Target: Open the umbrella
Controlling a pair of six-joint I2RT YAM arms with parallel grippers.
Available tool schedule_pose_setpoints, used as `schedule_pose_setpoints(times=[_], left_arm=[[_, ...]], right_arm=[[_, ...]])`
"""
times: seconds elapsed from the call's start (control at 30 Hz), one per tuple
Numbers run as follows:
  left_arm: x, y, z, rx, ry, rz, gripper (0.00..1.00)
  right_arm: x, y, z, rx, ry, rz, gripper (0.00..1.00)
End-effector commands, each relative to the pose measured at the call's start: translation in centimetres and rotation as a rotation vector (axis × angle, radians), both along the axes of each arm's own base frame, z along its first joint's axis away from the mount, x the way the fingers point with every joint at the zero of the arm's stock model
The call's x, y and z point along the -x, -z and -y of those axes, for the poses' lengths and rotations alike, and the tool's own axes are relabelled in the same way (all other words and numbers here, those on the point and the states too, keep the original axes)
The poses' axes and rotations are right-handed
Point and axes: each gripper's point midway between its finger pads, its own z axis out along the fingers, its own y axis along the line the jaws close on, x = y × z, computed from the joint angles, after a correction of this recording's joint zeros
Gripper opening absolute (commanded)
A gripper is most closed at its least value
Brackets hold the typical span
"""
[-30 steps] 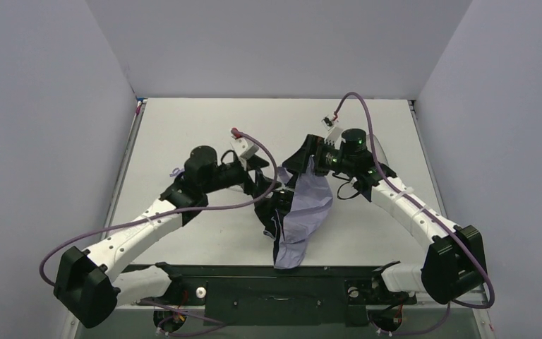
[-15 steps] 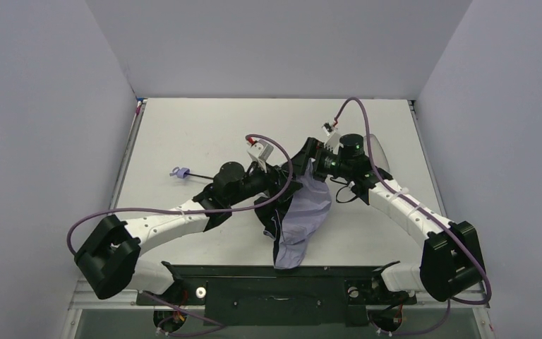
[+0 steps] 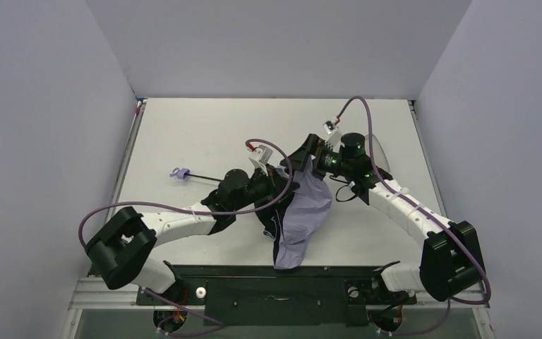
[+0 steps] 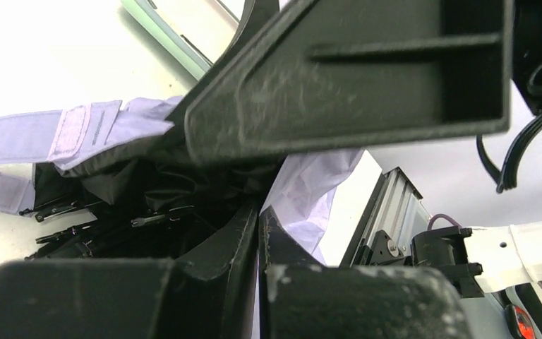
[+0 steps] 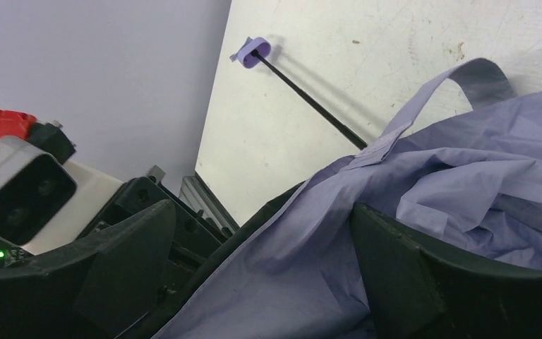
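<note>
The umbrella [image 3: 303, 212] lies unopened at the middle of the table [image 3: 183, 127], its pale lavender canopy a crumpled heap with the black underside showing along the left; a tail of the fabric trails down to the near edge, just above the black base rail [image 3: 275, 282]. Its thin black shaft [image 3: 201, 176] runs out flat to the left of the heap and ends in the small lavender handle [image 3: 179, 172], which rests on the bare tabletop well apart from both grippers; the inner end of the shaft passes under the left arm.

The left gripper [image 3: 280, 185] reaches in from the left and is buried in the dark side of the heap; in the left wrist view its fingers [image 4: 233, 247] are pressed flat together, their tips among the black folds and thin metal ribs [image 4: 106, 222]; whether a fold of cloth is nipped between them cannot be told.

The right gripper [image 3: 302, 164] comes in from the right at the far end of the canopy; in the right wrist view its fingers [image 5: 423, 275] stand wide apart with lavender fabric [image 5: 466, 191] heaped loosely between them, and it clamps nothing. A lavender closure strap [image 5: 423, 106] loops up from that fabric towards the shaft.
</note>
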Motion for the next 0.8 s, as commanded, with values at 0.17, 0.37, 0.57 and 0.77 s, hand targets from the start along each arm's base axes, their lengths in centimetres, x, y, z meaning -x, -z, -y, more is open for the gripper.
schedule_pose_setpoints(times=[0.17,0.37,0.57,0.77], left_arm=[[1.7,2.3,-0.4,-0.039,0.063,-0.024,0.00],[1.2,0.9,-1.6,-0.027,0.054,0.066,0.00],[-0.8,-4.1,-2.4,-0.045,-0.020,0.274,0.82],[-1.0,-6.5,0.2,0.032,0.042,0.294,0.86]], right_arm=[[-4.3,-9.7,0.4,-0.135,0.038,0.233,0.90],[-3.5,-9.9,0.3,-0.146,0.003,0.233,0.89],[-1.7,-7.8,0.3,-0.131,-0.026,0.186,0.88],[-0.7,-6.6,-0.1,-0.105,-0.032,0.172,0.89]])
